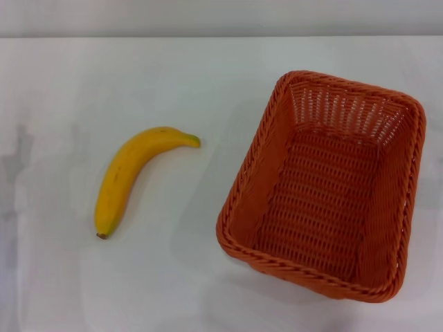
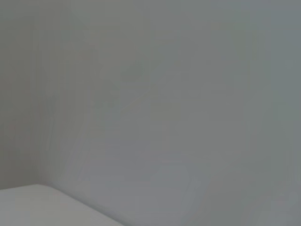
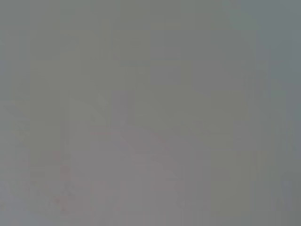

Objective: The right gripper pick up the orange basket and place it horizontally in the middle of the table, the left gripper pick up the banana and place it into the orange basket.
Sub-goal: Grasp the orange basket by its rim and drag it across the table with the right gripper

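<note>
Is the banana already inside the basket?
No, the banana lies on the bare table, apart from the empty basket to its right.

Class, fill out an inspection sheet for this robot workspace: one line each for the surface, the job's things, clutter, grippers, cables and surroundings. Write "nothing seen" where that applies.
Surface: white table, smooth and plain.
Job's things: orange basket on the robot's right side of the table, upright, nothing in it, set at a slant with its long side running roughly front to back, not across. Banana lying on the table to the robot's left of the basket, apart from it, dark end nearer the robot.
Clutter: nothing seen.
Grippers: neither the left gripper nor the right gripper is in any view.
Cables: nothing seen.
Surroundings: a pale strip beyond the table's far edge; wrist views show only blank grey, save for a white corner at the lower left of the left one.
</note>
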`<state>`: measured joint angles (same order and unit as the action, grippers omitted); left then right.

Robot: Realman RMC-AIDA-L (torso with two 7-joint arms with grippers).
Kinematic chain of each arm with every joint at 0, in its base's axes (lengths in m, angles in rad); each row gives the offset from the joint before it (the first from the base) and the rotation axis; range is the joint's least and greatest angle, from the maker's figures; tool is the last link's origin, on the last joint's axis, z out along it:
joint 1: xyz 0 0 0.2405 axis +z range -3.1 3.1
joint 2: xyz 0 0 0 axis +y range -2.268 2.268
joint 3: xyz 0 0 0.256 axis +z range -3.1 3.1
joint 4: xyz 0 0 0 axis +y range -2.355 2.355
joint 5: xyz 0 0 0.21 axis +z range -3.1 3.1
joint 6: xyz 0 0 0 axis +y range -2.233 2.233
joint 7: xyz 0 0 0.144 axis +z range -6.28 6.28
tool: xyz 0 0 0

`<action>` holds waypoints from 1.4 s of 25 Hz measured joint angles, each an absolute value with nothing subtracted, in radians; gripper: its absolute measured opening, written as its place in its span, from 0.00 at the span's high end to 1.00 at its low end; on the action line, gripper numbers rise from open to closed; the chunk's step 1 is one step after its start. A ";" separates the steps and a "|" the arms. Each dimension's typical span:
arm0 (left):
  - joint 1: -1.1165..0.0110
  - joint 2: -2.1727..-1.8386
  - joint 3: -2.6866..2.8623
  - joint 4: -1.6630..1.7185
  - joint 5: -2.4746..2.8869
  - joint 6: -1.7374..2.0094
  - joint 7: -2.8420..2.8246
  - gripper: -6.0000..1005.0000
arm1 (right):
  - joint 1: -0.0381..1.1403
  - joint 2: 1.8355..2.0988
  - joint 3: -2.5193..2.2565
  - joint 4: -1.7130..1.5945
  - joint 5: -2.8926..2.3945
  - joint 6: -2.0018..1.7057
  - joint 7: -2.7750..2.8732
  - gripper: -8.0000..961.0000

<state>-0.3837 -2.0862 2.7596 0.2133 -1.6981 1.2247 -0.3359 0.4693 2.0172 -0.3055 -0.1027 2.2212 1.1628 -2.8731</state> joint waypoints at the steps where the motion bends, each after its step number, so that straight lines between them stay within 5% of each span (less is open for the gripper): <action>1: -0.383 -2.086 2.760 0.213 -1.698 1.225 -0.336 0.12 | 0.469 2.017 -0.306 -0.103 2.221 1.163 -2.873 0.14; 18: -0.378 -2.088 2.760 0.213 -1.698 1.239 -0.336 0.13 | 0.494 2.009 -0.312 -0.122 2.210 1.161 -2.697 0.15; 25: -0.367 -2.088 2.755 0.213 -1.699 1.240 -0.336 0.13 | 0.528 1.992 -0.637 -0.409 2.092 1.074 -2.251 0.15; 28: -0.368 -2.086 2.758 0.209 -1.698 1.240 -0.336 0.13 | 0.544 1.943 -0.829 -0.609 1.962 0.996 -1.939 0.16; 35: -0.373 -2.084 2.760 0.204 -1.697 1.240 -0.329 0.13 | 0.726 1.753 -0.994 -0.742 1.593 1.168 -1.351 0.16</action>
<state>-0.3732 -2.0845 2.7596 0.2040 -1.6965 1.2399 -0.3286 0.7265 1.7534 -0.9942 -0.7418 1.5928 1.1677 -1.3510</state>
